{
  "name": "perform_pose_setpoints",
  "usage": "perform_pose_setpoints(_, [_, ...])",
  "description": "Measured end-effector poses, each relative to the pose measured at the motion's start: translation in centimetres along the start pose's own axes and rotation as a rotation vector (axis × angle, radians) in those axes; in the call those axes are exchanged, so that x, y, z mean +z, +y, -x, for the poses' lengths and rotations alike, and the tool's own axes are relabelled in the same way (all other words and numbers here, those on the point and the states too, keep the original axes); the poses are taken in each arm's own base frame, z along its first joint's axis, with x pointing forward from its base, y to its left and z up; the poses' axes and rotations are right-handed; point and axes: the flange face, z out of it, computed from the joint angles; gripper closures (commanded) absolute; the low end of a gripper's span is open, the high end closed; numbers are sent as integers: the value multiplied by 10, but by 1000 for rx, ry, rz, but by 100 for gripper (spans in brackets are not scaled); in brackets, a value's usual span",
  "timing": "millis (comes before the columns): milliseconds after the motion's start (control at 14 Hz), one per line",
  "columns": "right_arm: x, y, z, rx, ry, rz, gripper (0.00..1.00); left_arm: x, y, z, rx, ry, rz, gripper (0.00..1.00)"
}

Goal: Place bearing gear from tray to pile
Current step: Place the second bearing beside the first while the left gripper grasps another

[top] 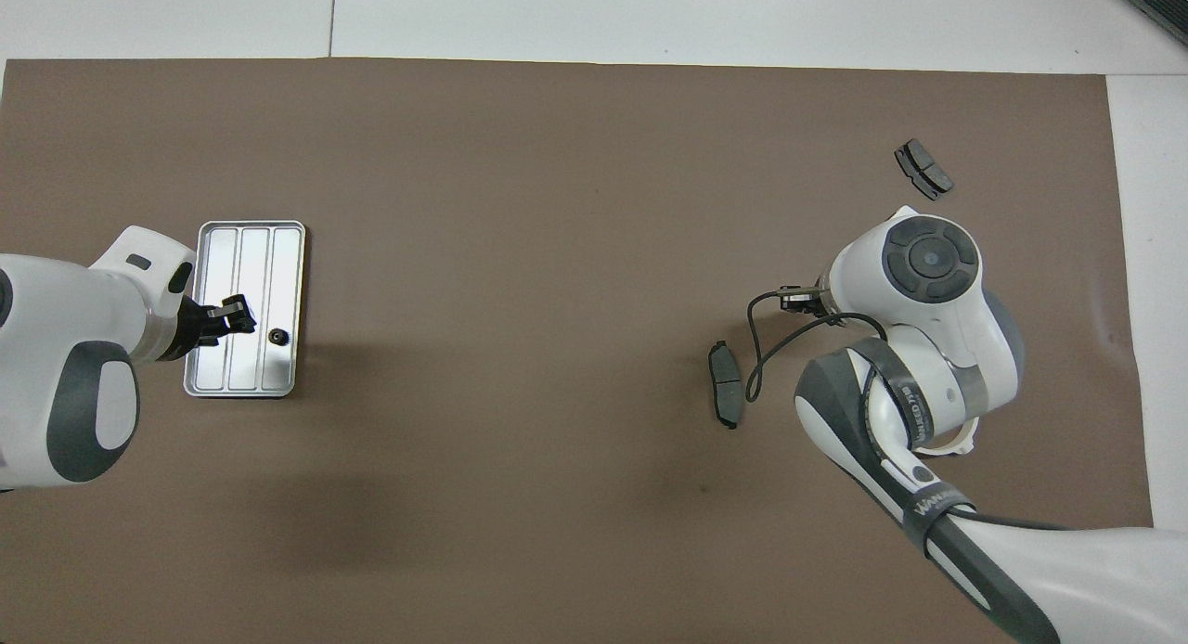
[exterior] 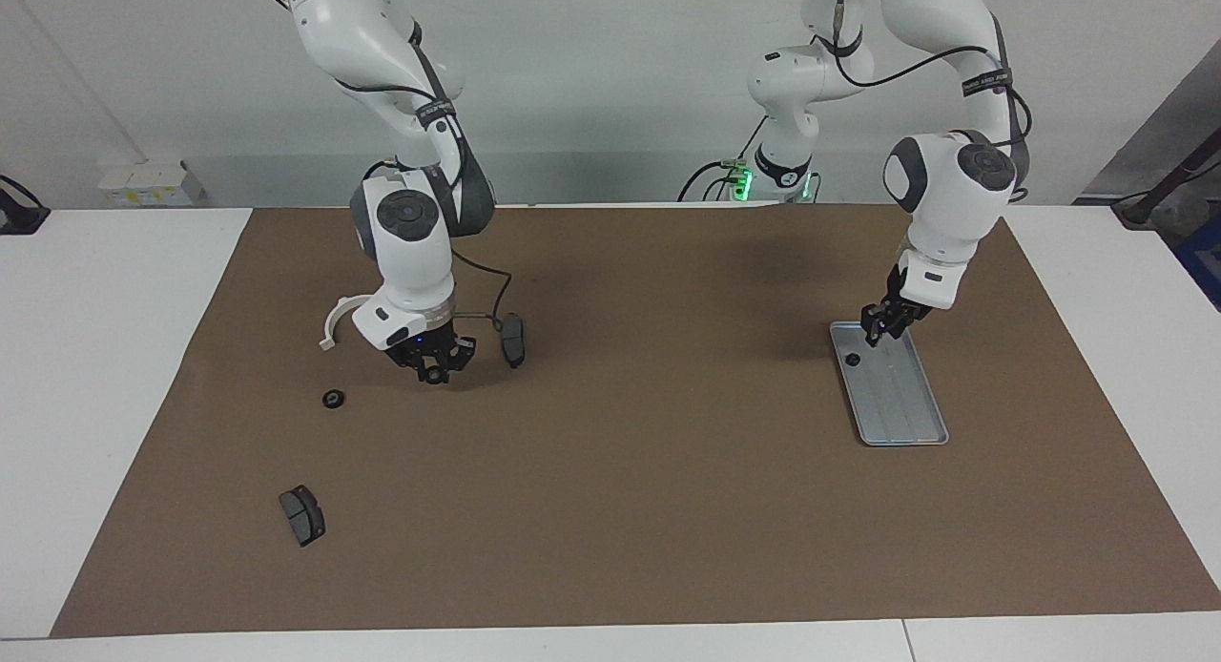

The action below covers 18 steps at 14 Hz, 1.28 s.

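Bearing gear (exterior: 852, 359): lies in the tray (exterior: 901, 414), right of frame, at its robot-side end.
Left gripper (exterior: 884, 327): just above the tray beside the gear, empty; jaws part open.
Right gripper (exterior: 434, 364): low over the pile; its arm partly hides the white bracket (exterior: 336, 320) overhead; jaws unclear.

A white desk (exterior: 105, 357) is stretching across the scene, with a brown mat (exterior: 649, 509) lying over most of it. A plain pale wall (exterior: 610, 71) is rising toward twelve o'clock. At nine o'clock a white power strip (exterior: 151, 183) is sitting against the wall. Soft shadows are falling on the mat.
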Motion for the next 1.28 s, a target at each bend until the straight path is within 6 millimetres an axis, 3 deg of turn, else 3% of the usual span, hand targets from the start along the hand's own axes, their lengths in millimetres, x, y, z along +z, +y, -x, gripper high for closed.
perform_pose_setpoints(71, [7, 7, 3, -8, 6, -7, 73, 7, 1, 1, -45, -3, 0, 53])
perform_pose_setpoints(143, [15, 13, 6, -13, 10, -13, 29, 17, 2, 3, -89, -6, 2, 53])
perform_pose_setpoints(214, [20, 17, 9, -20, 9, -16, 0, 28, 3, 5, -125, -5, 5, 53])
perform_pose_setpoints(428, [20, 17, 10, -30, 16, -18, 0, 46, 3, 8, -188, 1, 13, 53])
perform_pose_setpoints(641, [1, 20, 2, -23, 40, -10, 0, 46, 6, 6, -253, 23, 28, 53])
perform_pose_setpoints(998, [-82, 37, -30, 40, 49, 16, 0, 58, 28, 12, -312, 45, 57, 53])
perform_pose_setpoints(1283, [-143, 48, -48, 102, 64, -29, 0, 61, 28, 11, -315, 45, 58, 55])
